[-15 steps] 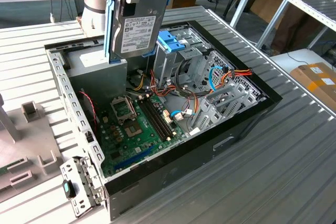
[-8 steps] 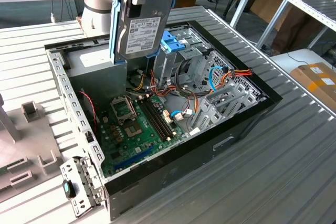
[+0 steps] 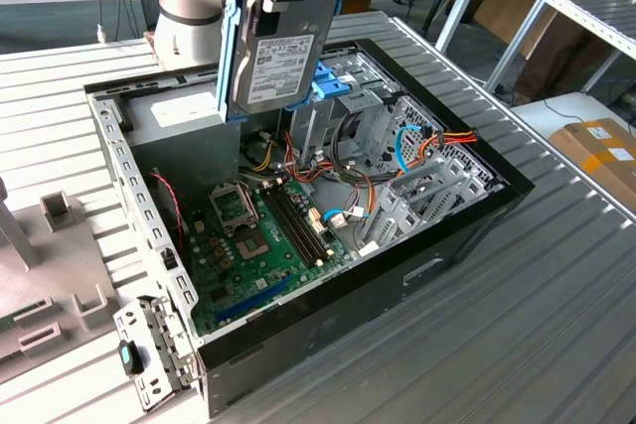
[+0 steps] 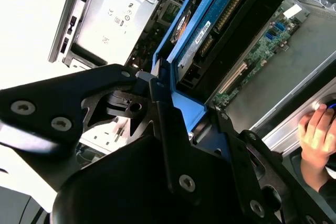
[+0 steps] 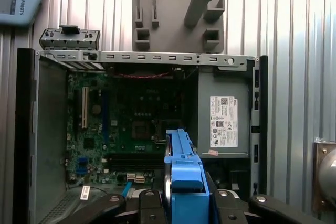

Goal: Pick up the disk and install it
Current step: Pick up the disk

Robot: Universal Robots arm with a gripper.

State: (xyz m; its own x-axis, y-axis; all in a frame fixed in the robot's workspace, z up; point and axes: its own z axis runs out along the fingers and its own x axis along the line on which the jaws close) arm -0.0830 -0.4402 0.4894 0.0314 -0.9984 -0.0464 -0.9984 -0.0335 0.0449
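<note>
Jaws clamped shut on upper end of the disk (image 3: pixel 283 47), gripping its light-blue carrier frame (image 5: pixel 184 182). Disk hangs straight below the jaws, standing on edge, long axis near vertical, labelled face toward the exterior view. Open computer case (image 3: pixel 348 315) sits under the jaws on the desk (image 3: pixel 556 325). Motherboard (image 3: pixel 263 235) and power supply (image 5: pixel 223 114) lie beneath disk's lower end.

Ribbed metal table (image 3: pixel 556 345), open black computer case (image 3: pixel 378 317) lying on it; grey slotted fixture (image 3: pixel 70 265) at exterior view's left
</note>
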